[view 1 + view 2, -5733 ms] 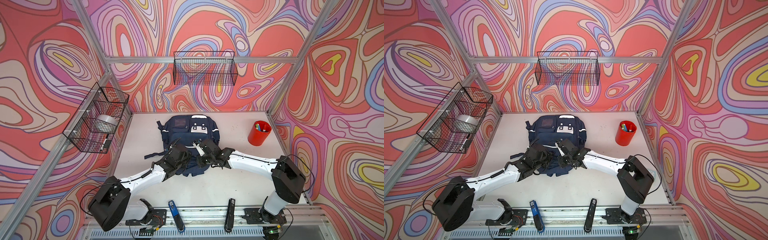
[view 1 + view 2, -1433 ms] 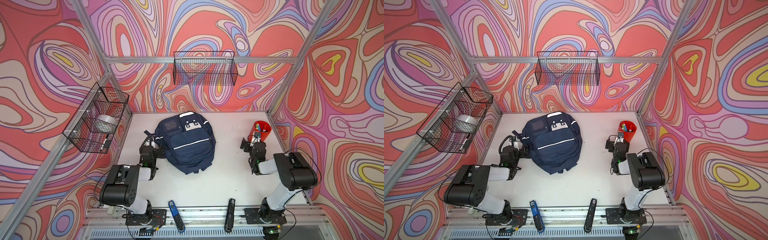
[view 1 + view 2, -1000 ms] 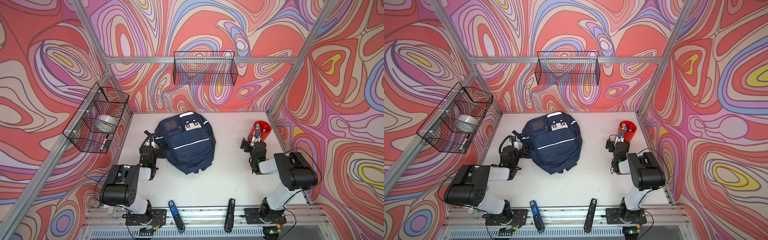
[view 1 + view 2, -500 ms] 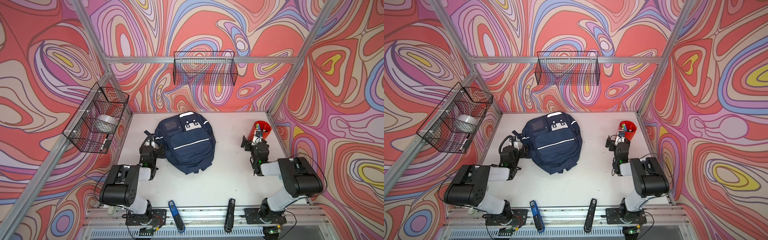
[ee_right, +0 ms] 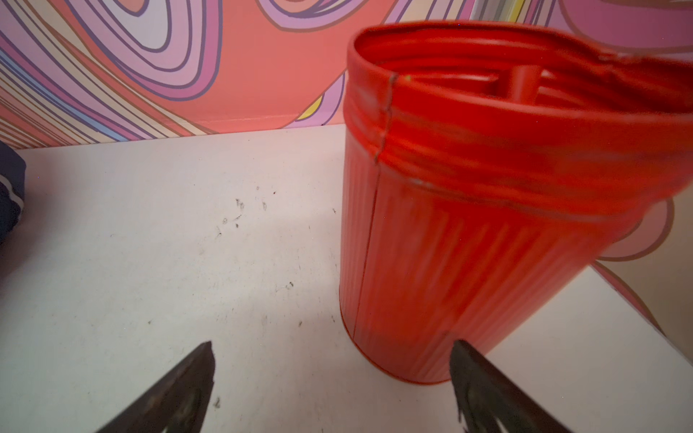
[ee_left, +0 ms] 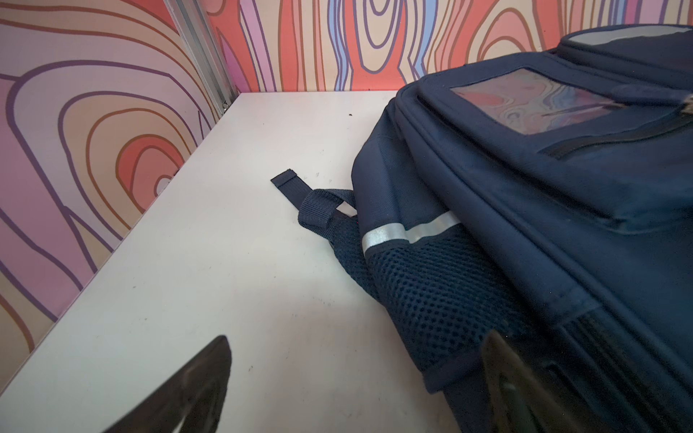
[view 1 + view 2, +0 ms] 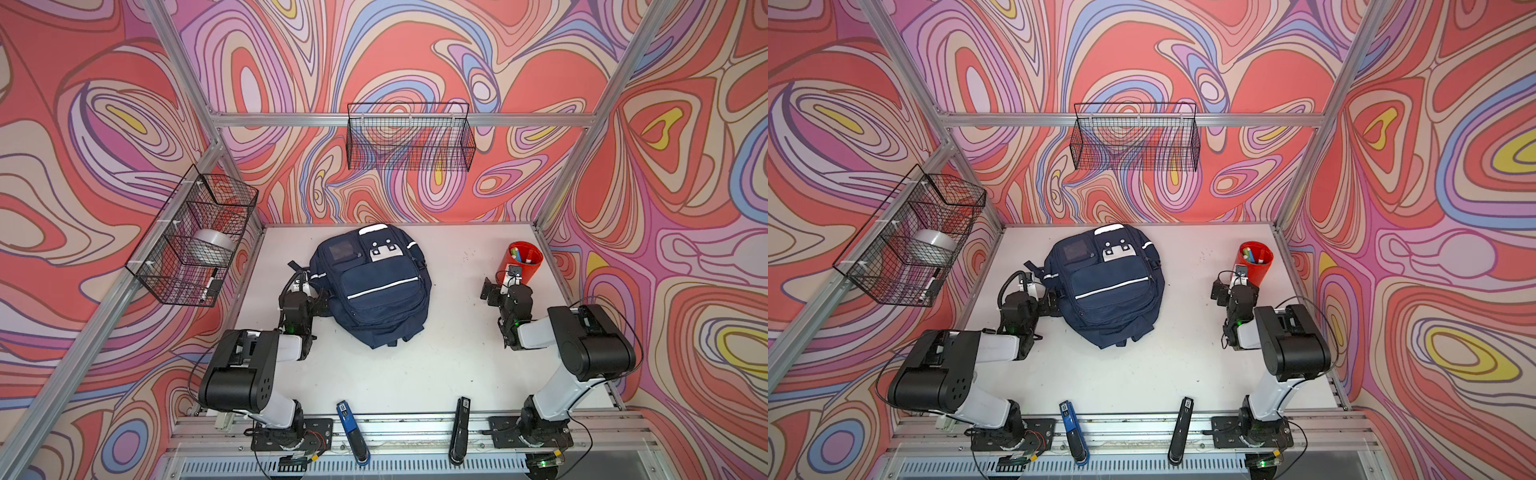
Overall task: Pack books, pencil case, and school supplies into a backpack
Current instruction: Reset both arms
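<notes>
A large navy-blue fabric backpack (image 7: 376, 286) (image 7: 1108, 282) with white reflective stripes is laid flat on the white counter (image 7: 415, 374), left of centre. Its front pockets face up and its top is turned to the far wall. A loose strap end (image 6: 288, 185) is spread on the counter at its left side.

The left tool (image 7: 311, 298) (image 6: 356, 375) is held low at the left side of the backpack. Its jaws are spread wide and nothing is gripped. One finger (image 6: 502, 375) is seen just beside the mesh side pocket (image 6: 431, 285); whether the fabric is touched cannot be told.

The right tool (image 7: 498, 291) (image 5: 332, 375) is held low over the counter on the right, well apart from the backpack. Its jaws are likewise spread wide and nothing is held. A ribbed red metal cup (image 7: 525, 259) (image 7: 1256, 259) (image 5: 468, 225) with markers in it stands upright just beyond it.

A blue stapler (image 7: 351, 432) and a black stapler (image 7: 459, 430) are laid at the near edge. Two black wire baskets are hung on the walls, one at the far side (image 7: 409, 141) and one at the left (image 7: 195, 237).
</notes>
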You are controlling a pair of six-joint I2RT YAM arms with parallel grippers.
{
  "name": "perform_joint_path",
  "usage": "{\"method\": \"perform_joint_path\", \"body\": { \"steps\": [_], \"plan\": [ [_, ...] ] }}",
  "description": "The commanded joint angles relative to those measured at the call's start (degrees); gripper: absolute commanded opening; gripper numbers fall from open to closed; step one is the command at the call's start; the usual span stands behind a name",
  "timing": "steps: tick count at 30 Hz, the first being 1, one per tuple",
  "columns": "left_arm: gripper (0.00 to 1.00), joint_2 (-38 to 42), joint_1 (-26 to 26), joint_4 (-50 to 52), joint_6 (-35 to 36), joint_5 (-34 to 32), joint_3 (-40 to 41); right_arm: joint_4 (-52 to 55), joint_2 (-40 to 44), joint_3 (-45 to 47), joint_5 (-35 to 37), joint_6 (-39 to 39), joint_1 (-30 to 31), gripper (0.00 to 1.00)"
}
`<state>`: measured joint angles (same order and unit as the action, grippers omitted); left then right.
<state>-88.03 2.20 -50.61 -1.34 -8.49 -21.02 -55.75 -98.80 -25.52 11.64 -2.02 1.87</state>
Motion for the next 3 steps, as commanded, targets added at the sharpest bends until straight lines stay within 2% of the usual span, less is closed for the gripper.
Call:
{"method": "perform_joint_path", "body": {
  "steps": [1, 3],
  "plan": [
    [1.00, -0.57, -1.02, 0.78, -0.64, 2.03, -1.26, -0.72, 0.54, -0.76, 0.88, -0.45, -0.30, 0.98],
    [1.00, -0.26, -1.05, -0.51, -0.35, 2.23, -0.31, -0.70, 0.54, -0.76, 0.92, -0.46, -0.29, 0.99]
  ]
}}
